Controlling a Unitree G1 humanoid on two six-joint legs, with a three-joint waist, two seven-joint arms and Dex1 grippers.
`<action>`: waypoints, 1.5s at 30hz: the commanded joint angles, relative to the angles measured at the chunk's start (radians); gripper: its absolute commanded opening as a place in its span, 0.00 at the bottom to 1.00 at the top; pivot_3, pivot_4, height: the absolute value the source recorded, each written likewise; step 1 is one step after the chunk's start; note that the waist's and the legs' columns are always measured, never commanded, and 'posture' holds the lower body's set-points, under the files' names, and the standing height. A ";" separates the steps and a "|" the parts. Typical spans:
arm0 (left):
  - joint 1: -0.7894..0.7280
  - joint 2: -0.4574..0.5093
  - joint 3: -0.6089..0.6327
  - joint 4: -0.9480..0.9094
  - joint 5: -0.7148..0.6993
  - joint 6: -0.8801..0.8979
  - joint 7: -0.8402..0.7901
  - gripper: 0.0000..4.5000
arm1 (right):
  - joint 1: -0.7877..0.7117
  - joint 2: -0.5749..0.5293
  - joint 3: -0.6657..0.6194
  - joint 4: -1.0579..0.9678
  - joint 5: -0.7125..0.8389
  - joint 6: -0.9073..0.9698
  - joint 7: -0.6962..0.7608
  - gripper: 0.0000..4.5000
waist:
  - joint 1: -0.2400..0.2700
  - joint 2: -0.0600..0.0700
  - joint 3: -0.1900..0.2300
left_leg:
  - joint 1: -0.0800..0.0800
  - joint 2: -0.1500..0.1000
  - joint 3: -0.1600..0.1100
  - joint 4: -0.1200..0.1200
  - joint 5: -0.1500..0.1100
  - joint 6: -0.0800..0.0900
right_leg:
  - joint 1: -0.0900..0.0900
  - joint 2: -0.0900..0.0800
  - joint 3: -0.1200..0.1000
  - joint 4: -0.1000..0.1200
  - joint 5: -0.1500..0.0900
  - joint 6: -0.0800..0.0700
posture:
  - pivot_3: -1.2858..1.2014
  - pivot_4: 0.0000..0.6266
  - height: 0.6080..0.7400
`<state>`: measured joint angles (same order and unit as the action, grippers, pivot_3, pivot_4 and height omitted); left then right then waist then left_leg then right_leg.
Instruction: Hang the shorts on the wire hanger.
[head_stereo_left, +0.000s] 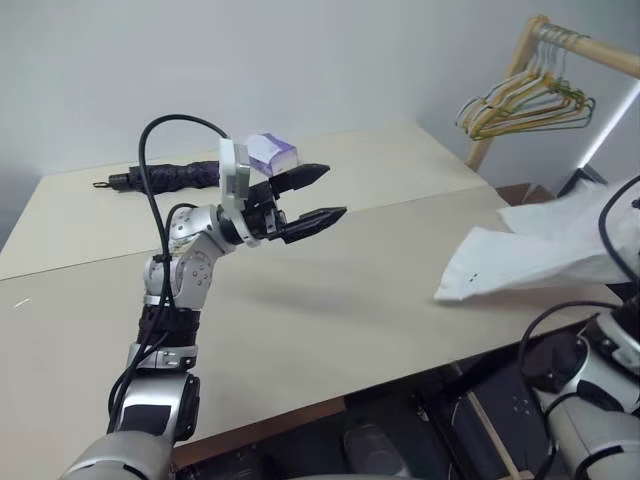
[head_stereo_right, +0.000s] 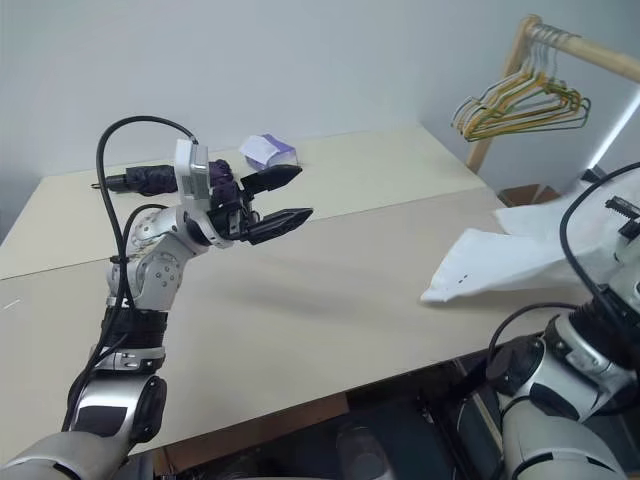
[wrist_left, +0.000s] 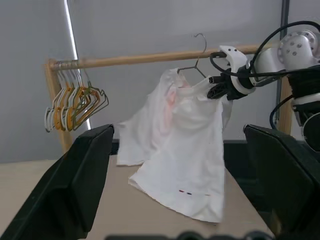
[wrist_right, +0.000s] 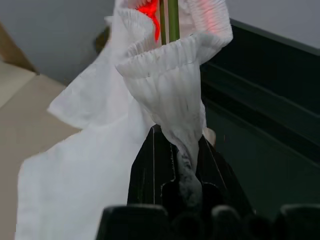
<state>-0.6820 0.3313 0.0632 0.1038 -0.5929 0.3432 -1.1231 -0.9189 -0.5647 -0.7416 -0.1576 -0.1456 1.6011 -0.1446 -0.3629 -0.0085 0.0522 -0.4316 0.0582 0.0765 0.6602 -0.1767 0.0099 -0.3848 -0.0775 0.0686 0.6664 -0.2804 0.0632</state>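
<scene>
The white shorts hang bunched from my right gripper, which is shut on their gathered waistband. Their lower hem rests on the right end of the table, where the shorts spread out. The wire hanger sticks up out of the waistband with its hook showing; a stretch of its wire runs inside the gathered cloth. My left gripper is open and empty, held high over the table's middle left and pointing toward the shorts.
A wooden rack with a bunch of yellow and striped hangers stands beyond the table's right corner. A white-and-purple tissue box and a dark folded umbrella lie at the far left of the table.
</scene>
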 joint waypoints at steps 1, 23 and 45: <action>0.007 0.005 0.016 -0.058 -0.028 0.007 0.020 1.00 | -0.073 -0.048 0.016 0.104 -0.005 -0.079 -0.018 0.00 | -0.011 0.000 0.000 | 0.001 0.000 0.000 0.000 0.000 0.000 | 0.001 0.000 0.000 0.000 0.000 0.000 | 0.39 0.00 1.00; 0.051 0.013 0.006 -0.129 -0.044 0.007 0.057 1.00 | -0.450 -0.414 -0.155 1.127 0.239 -0.646 -0.136 0.00 | -0.052 -0.003 0.002 | 0.028 -0.013 -0.012 -0.016 -0.001 0.001 | 0.031 -0.004 0.003 -0.021 -0.005 0.010 | 0.40 0.00 1.00; 0.052 0.024 0.009 -0.151 -0.078 0.022 0.051 1.00 | -0.394 -0.398 -0.124 1.263 0.456 -0.620 -0.378 0.00 | -0.035 -0.008 0.005 | 0.027 -0.013 -0.012 -0.017 -0.001 0.001 | 0.031 -0.004 0.003 -0.025 -0.004 0.010 | 0.41 0.00 1.00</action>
<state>-0.6206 0.3492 0.0579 -0.0012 -0.6425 0.3597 -1.0704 -1.3189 -0.9633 -0.8715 1.1174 0.2930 0.9670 -0.5053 -0.3978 -0.0167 0.0572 -0.4046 0.0451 0.0641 0.6433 -0.1778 0.0107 -0.3534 -0.0819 0.0721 0.6416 -0.2848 0.0730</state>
